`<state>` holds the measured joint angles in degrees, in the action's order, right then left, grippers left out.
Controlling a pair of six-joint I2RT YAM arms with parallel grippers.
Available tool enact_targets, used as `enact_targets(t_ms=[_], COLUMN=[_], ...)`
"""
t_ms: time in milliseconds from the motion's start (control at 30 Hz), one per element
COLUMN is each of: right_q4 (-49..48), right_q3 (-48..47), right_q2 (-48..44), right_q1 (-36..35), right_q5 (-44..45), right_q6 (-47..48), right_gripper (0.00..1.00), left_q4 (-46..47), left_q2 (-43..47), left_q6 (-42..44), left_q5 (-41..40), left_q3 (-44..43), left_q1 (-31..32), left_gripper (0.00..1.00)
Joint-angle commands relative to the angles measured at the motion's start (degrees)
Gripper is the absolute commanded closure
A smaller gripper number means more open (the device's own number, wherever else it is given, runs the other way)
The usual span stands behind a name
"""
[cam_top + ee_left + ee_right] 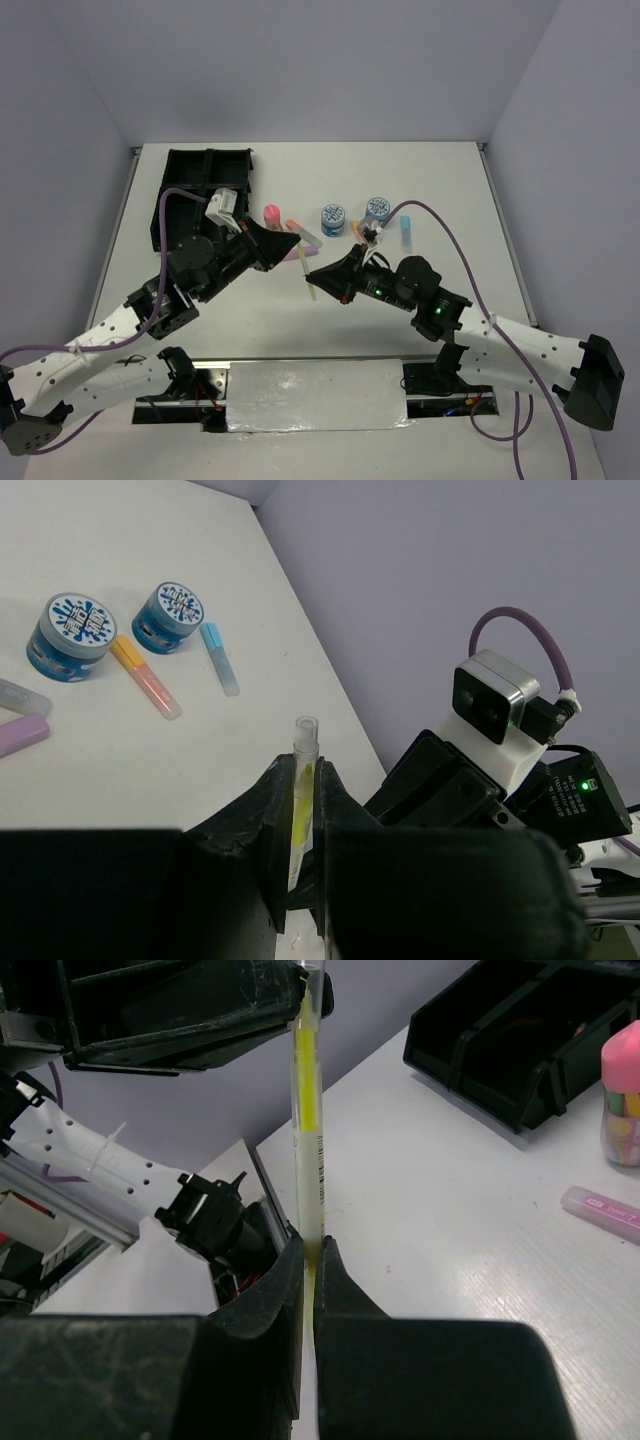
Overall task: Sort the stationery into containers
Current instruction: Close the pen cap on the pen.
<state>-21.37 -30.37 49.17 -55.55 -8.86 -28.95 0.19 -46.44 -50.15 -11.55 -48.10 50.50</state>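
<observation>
A thin yellow-green pen (311,288) is held above the table between both grippers. My left gripper (297,247) is shut on its upper end, seen in the left wrist view (303,810) with the pen (303,770) between the fingers. My right gripper (314,275) is shut on its lower end (310,1260), and the pen (308,1110) rises from it to the left gripper. The black four-compartment tray (205,195) stands at the far left. Two blue-patterned tins (333,218) (377,209), a pink-capped tube (271,215) and a light-blue marker (407,232) lie behind.
An orange marker (145,678) lies between the two tins (70,635). A pink marker (605,1210) lies by the pink-capped tube (622,1090), in front of the tray (530,1030). Purple cables run along both arms.
</observation>
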Motion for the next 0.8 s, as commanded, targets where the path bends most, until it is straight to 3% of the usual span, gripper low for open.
enact_targets(t_ms=[0, 567, 767], right_q4=[-1.57, -8.60, -7.64], right_q3=[-2.85, -2.85, -5.22], right_q2=[-1.44, -0.30, -0.65], right_q1=[0.79, 3.78, 7.82], right_q5=[0.43, -1.51, -5.19], right_q6=[0.82, 0.82, 0.21], right_gripper=[1.00, 1.00, 1.00], left_q4=[3.68, 6.58, 9.21], left_q2=[-0.23, -2.08, -3.13], left_q6=[-1.00, 1.02, 2.77], left_q5=[1.35, 5.22, 8.73], left_q3=[0.46, 2.21, 3.89], left_q1=[-0.14, -0.14, -0.14], left_gripper=[1.00, 1.00, 1.00])
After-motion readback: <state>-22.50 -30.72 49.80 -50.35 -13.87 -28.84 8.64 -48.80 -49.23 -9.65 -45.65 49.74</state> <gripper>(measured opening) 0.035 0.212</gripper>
